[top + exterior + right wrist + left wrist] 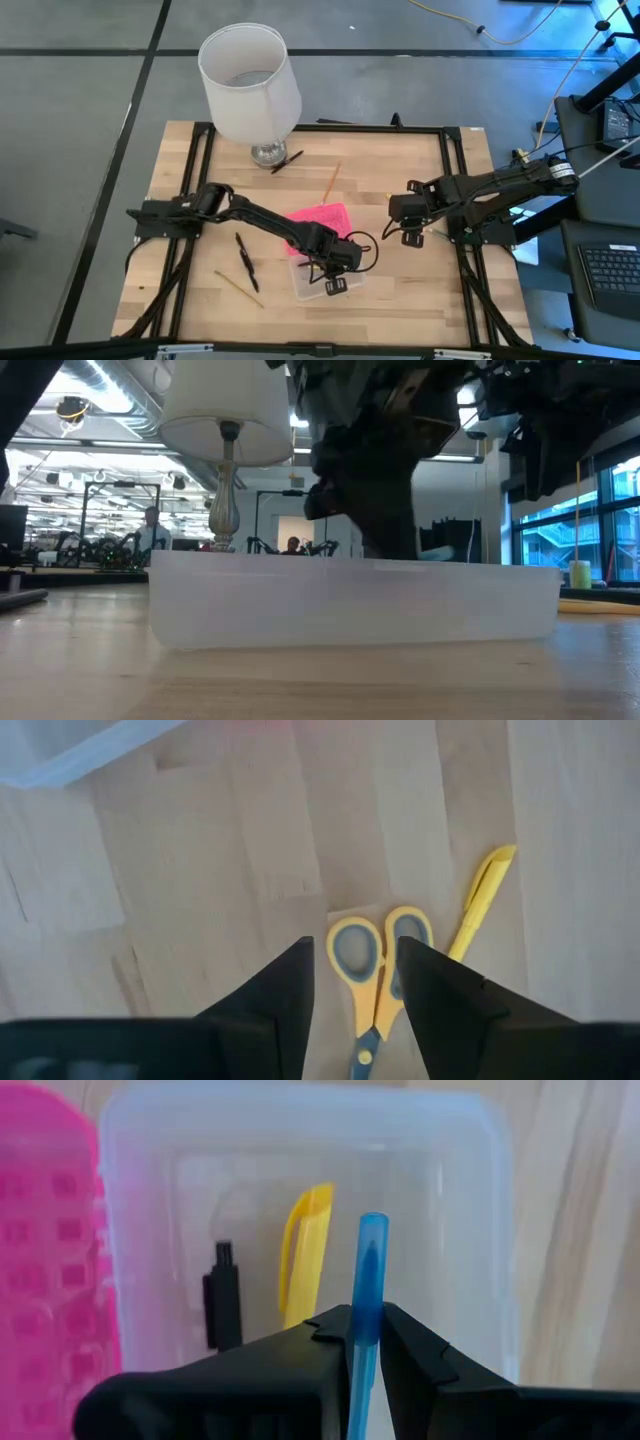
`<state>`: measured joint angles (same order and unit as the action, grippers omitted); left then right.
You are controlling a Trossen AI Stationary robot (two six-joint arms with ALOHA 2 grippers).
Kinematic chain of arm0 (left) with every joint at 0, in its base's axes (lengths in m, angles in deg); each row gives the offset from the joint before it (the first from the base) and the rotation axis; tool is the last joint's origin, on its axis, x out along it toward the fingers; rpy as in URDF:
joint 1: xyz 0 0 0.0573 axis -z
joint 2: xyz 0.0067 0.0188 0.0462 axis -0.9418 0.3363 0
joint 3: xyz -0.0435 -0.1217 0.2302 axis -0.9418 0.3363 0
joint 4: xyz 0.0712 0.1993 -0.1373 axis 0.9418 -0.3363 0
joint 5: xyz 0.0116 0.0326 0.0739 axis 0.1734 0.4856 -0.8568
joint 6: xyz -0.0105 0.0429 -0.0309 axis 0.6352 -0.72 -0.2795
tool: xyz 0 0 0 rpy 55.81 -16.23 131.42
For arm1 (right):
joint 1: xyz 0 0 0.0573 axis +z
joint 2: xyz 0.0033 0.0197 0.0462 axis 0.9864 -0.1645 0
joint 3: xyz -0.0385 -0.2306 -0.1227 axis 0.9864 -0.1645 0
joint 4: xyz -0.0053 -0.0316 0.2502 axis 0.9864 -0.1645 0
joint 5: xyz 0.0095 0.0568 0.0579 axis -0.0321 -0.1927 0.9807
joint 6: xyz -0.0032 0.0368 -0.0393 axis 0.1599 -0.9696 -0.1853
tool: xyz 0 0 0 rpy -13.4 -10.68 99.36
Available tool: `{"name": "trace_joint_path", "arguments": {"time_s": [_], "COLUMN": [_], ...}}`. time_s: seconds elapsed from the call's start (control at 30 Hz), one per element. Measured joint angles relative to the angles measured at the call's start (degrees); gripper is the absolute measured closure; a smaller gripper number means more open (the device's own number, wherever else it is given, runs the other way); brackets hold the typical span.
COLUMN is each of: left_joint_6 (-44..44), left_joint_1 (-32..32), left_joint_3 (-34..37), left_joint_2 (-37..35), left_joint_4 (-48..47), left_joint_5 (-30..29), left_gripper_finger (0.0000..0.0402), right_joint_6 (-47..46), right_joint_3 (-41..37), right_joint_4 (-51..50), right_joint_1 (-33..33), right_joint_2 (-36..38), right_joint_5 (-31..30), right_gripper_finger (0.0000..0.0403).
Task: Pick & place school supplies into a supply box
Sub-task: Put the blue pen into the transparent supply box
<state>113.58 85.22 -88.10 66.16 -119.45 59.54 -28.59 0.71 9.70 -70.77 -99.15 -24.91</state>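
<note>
The supply box sits open at the table's middle: clear base (312, 283) (300, 1170) (350, 605) and pink dotted lid (322, 218) (45, 1260) folded back on the wood. A yellow pen (305, 1260) and a black piece (223, 1295) lie in the base. My left gripper (335, 272) (367, 1320) is above the base, shut on a grey-blue pen (369, 1270). My right gripper (410, 230) (355, 970) is open to the right of the box, its fingers well above the yellow-handled scissors (378, 965). A yellow pen (480, 895) lies beside them. My left gripper pinches the grey-blue pen's shaft (366, 1342) between its two fingers, coming from above and pointing down. The pen runs roughly along the fingers, and its free end (372, 1225) sticks out past the fingertips over the box base. Whether that end touches the base's floor cannot be told.
A lamp with a white shade (250, 80) (225, 410) stands at the far left of the table. A black pen (245, 258) and a tan pencil (238, 288) lie left of the box. Another pencil (331, 181) and a black pen (287, 160) lie beyond it.
</note>
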Motion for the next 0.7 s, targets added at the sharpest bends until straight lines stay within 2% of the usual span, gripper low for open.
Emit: {"name": "trace_joint_path", "arguments": {"time_s": [0.7], "left_joint_6": [-0.19], "left_joint_1": [0.00], "left_joint_3": [-0.02], "left_joint_2": [-0.44], "left_joint_4": [0.71], "left_joint_5": [1.16], "left_gripper_finger": [0.0349], "right_joint_6": [4.20], "right_joint_3": [0.00], "right_joint_4": [-0.11], "right_joint_1": [0.02], "right_joint_2": [0.00], "right_joint_5": [-0.02], "right_gripper_finger": [0.0254]}}
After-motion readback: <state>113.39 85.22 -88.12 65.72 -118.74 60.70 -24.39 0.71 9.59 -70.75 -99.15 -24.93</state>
